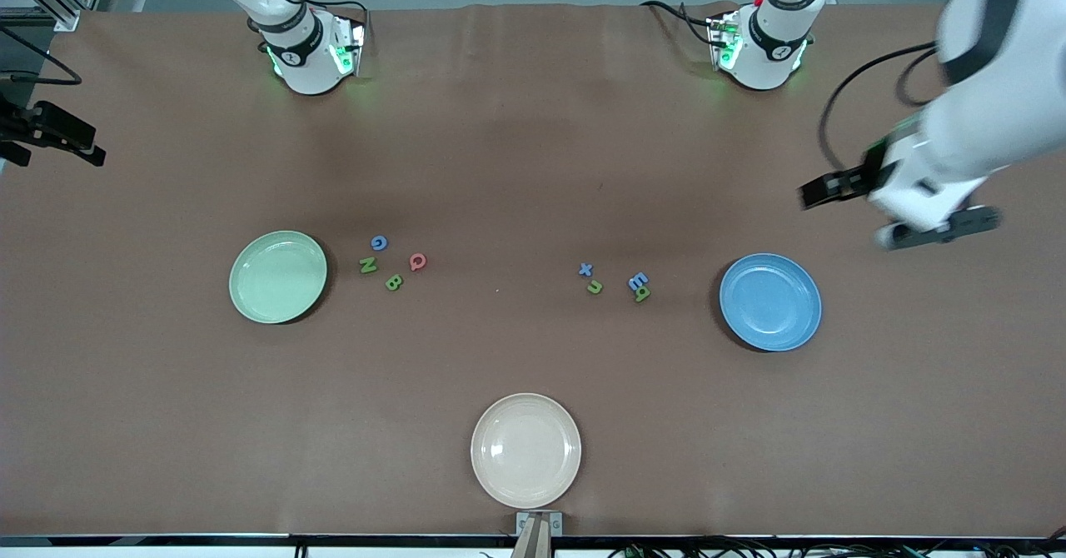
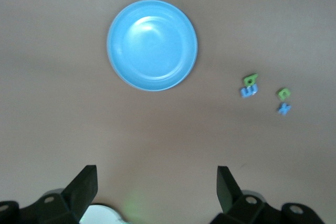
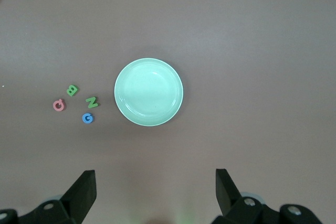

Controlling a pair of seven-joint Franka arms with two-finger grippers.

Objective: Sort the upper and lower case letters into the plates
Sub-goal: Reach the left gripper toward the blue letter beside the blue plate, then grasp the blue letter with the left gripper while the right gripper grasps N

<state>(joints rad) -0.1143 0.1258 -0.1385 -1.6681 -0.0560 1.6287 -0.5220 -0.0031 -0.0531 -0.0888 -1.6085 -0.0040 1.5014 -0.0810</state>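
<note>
While nothing is sorted yet, I am holding both my arms high above the table so each wrist camera is taking in one plate and one cluster of letters. My left gripper (image 2: pixel 155 190) is hanging with its fingers wide apart and nothing between them, up over the bare table toward the left arm's end of the blue plate (image 1: pixel 770 301). My right gripper (image 3: pixel 155 190) is likewise spread and empty, looking down on the pale green plate (image 1: pixel 278 276); it is showing at the left edge of the front view.

Taking the cream plate (image 1: pixel 525 450) as my landmark: both task plates are lying farther from the front camera than it, the green one toward the right arm's end, the blue one toward the left arm's end, and all three are lying bare. The capital letters (image 1: pixel 391 263) G, N, B and Q are sitting just beside the green plate. The small letters (image 1: pixel 615 281), among them an x and an n, are sitting near the blue plate, though a blue capital E (image 1: pixel 638 280) seems to be lying among them, touching a green letter. I judge each pile is laid out for the nearer arm.
</note>
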